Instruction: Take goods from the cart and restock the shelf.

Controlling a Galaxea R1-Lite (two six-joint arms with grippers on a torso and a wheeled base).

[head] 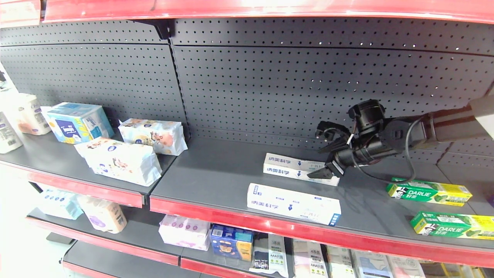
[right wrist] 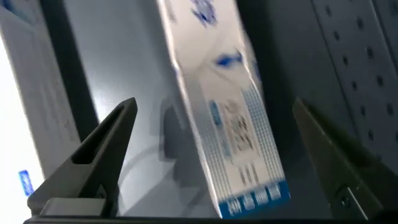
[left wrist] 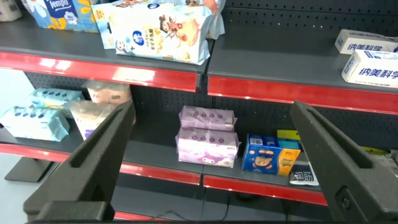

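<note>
two rows: front box [head: 293, 203], rear box [head: 292, 168] parallel to shelf [head: 216, 170] edge, likely for neat facing | right gripper [head: 322, 152] spread astride rear box | left gripper [left wrist: 212, 107] spread, empty

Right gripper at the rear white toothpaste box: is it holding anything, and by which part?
Nothing held. The right gripper is open, fingers spread either side of the long white-and-blue cardboard box on the grey shelf.

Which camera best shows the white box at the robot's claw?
The head view: the rear box lies nearly whole at the right gripper. The right wrist view shows part of it, close; the left wrist view shows one end.
</note>
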